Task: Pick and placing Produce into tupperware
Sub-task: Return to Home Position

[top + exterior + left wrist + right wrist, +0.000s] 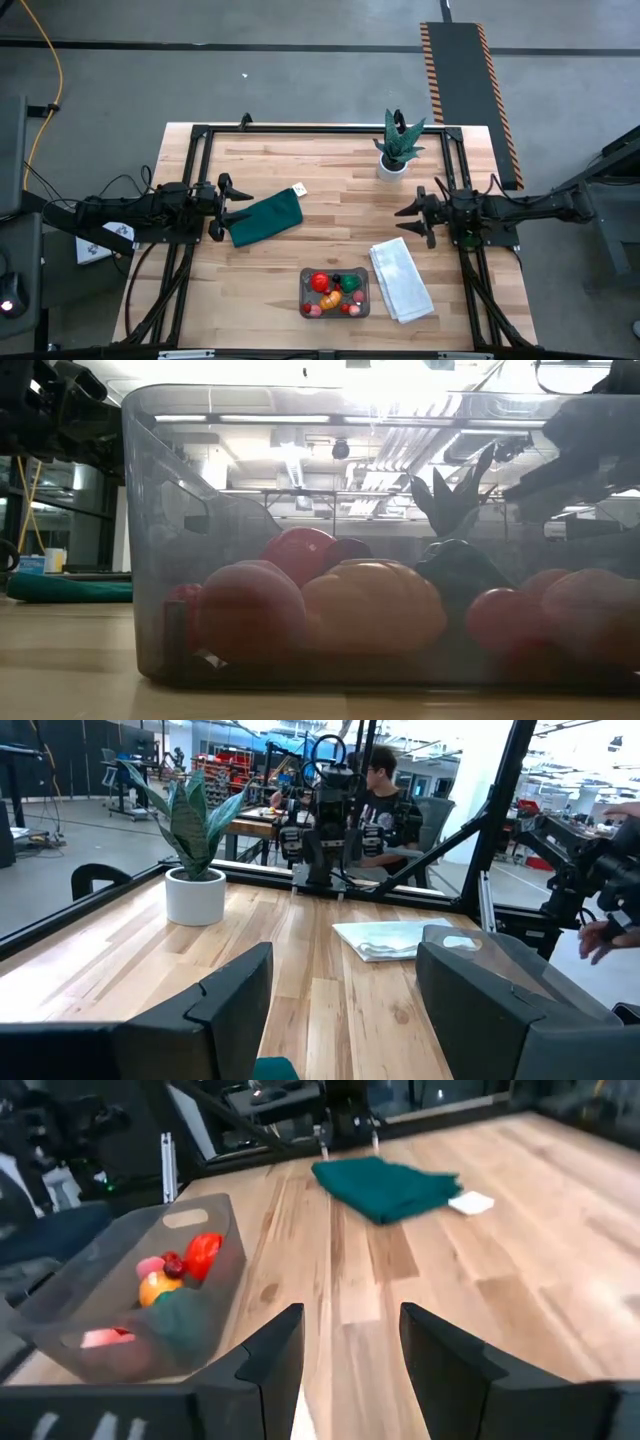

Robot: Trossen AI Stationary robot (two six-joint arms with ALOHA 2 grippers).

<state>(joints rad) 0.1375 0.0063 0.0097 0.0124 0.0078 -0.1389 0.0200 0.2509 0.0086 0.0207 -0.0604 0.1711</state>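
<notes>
Produce lay heaped inside the tupperware near the front edge of the counter, just beside the white towel. I saw the left gripper hanging by the green cloth, jaws wide and empty. The right gripper hung at the counter's right side, jaws parted, holding nothing.

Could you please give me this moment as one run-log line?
left gripper: open, empty, beside cloth | right gripper: open, empty, near towel | produce: in tupperware
</notes>
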